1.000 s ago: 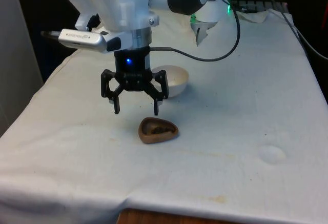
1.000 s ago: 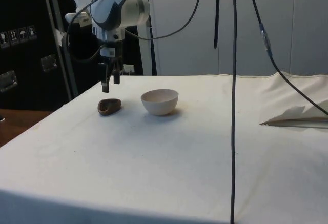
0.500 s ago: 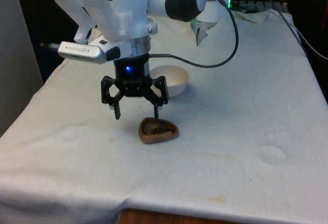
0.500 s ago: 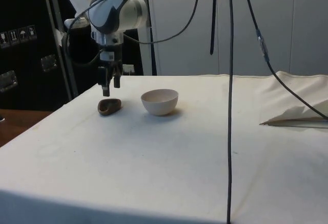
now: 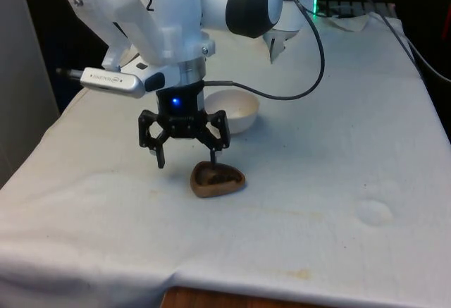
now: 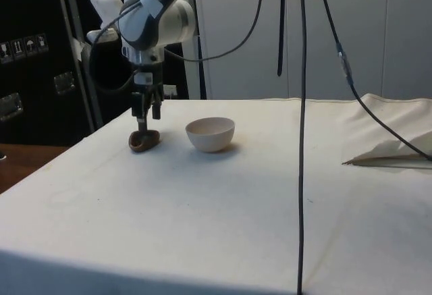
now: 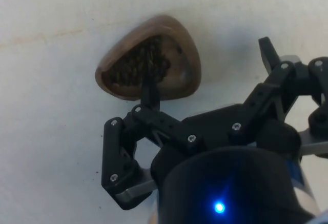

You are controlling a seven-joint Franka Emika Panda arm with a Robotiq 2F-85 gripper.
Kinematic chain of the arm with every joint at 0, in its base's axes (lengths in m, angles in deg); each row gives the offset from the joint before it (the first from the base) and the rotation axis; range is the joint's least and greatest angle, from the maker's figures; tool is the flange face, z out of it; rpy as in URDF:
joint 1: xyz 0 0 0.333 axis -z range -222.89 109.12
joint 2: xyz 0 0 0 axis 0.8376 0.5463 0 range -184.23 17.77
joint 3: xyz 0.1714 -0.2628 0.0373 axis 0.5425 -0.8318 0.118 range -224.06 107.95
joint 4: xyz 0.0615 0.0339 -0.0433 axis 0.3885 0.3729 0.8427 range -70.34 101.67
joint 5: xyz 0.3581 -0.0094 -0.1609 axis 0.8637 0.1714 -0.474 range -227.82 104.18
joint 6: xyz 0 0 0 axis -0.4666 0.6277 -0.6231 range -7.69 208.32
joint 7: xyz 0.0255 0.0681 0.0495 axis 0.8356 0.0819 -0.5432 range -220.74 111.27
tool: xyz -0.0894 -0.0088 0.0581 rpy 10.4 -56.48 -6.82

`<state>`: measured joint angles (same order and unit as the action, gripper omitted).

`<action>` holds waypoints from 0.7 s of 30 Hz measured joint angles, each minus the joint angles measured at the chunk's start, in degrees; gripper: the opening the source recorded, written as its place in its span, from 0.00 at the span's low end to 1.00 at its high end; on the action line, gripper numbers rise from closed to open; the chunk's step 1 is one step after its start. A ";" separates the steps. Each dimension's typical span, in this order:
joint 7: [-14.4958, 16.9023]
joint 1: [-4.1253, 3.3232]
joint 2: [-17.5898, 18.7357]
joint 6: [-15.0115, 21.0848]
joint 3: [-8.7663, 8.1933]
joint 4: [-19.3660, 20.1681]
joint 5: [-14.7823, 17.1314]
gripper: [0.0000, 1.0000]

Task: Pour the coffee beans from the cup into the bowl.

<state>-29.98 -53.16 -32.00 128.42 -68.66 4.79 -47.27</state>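
The white-clothed tabletop [image 5: 338, 146] carries a cream bowl [image 5: 236, 109] and, just in front, a brown wooden cup [image 5: 218, 180] of coffee beans [image 7: 138, 62]. The tool [image 5: 187, 158] hangs spread wide, one fingertip seemingly inside the cup's rim.

**Hidden behind the arm and cut by the frame**

In the front view, the gripper [image 5: 187, 158] covers the left part of the white bowl [image 5: 240, 111]. In the side view, the fingers stand before the brown cup [image 6: 144, 140], and whether they touch it cannot be told. The wrist view cuts off the gripper's lower body at the picture's bottom edge.
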 measured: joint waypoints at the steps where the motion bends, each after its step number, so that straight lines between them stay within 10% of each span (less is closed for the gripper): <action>1: 0.00 0.00 0.06 0.00 0.00 0.00 0.00 1.00; 21: 3.84 0.57 1.95 -1.03 -0.11 -2.01 4.93 1.00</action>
<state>-26.14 -52.59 -30.06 127.39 -68.77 2.79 -42.34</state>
